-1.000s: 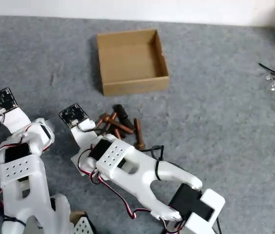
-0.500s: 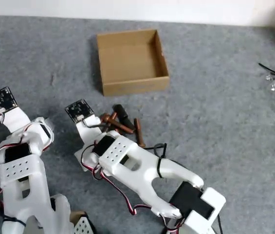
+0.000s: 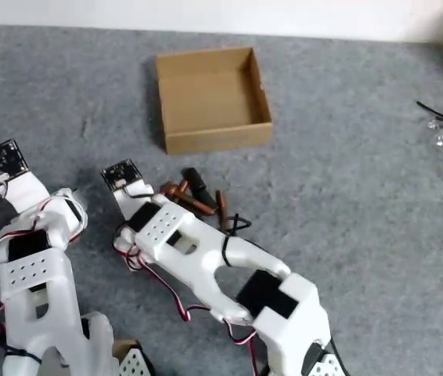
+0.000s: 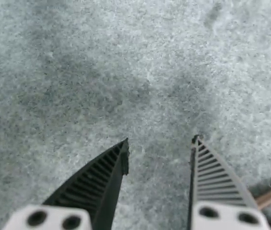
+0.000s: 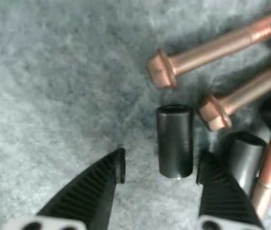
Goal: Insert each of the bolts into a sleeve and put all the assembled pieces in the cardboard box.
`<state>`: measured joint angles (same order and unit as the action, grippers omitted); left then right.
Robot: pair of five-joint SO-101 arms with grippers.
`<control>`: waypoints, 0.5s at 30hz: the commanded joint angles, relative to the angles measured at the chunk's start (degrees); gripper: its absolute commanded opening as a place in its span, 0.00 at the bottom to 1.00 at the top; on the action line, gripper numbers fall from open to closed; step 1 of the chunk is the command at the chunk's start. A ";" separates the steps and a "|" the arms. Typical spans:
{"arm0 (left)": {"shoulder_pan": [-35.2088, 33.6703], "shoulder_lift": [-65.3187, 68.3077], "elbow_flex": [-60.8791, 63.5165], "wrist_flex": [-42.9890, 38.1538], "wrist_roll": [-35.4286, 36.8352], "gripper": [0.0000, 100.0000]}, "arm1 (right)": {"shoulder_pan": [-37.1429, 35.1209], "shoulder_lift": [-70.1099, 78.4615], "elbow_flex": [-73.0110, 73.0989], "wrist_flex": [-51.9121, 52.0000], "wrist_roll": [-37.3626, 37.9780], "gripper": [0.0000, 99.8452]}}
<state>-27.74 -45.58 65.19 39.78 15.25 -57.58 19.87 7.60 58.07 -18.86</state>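
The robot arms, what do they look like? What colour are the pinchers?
The left arm and the right arm have chunky white shells dotted with holes. Red, black and white wires run along them. Each carries a black square circuit board. The left gripper and right gripper have black, ribbed, pointed fingers.

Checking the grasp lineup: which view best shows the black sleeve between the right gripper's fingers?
The right wrist view: the black sleeve lies close up between the fingers of the open right gripper. The high view shows dark sleeves far smaller; the left wrist view faces carpet.
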 commanded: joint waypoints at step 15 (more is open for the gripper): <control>0.92 -1.36 -0.66 -0.88 0.18 0.20 | 1.10 -0.48 -2.68 2.33 -5.36 0.00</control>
<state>-27.74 -45.58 65.19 39.78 15.25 -56.79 19.96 7.43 58.95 -23.52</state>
